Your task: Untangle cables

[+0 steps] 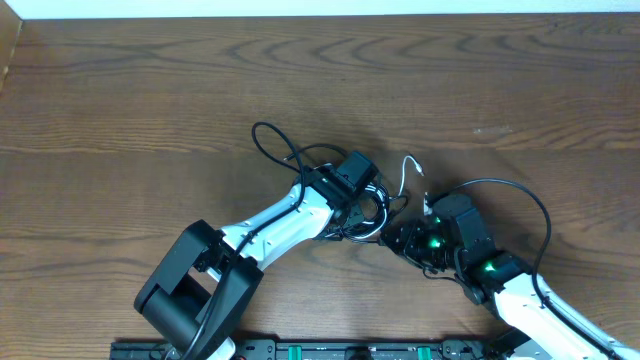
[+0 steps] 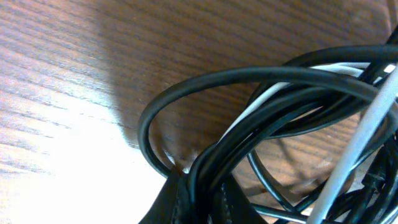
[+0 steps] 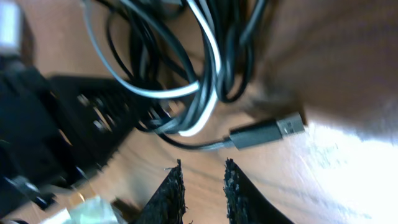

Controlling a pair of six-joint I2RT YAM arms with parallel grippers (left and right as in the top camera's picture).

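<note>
The cables lie in one knot at the middle of the counter. I judge the task to be near its start: black strands and the white cord are wound together, and nothing is separated yet. A black loop sticks out to the far left. The left arm reaches in from the near left, and the left tool is pressed together on black strands of the knot. The right arm comes low from the near right. The right tool is a little spread and holds nothing, near a free plug.
</note>
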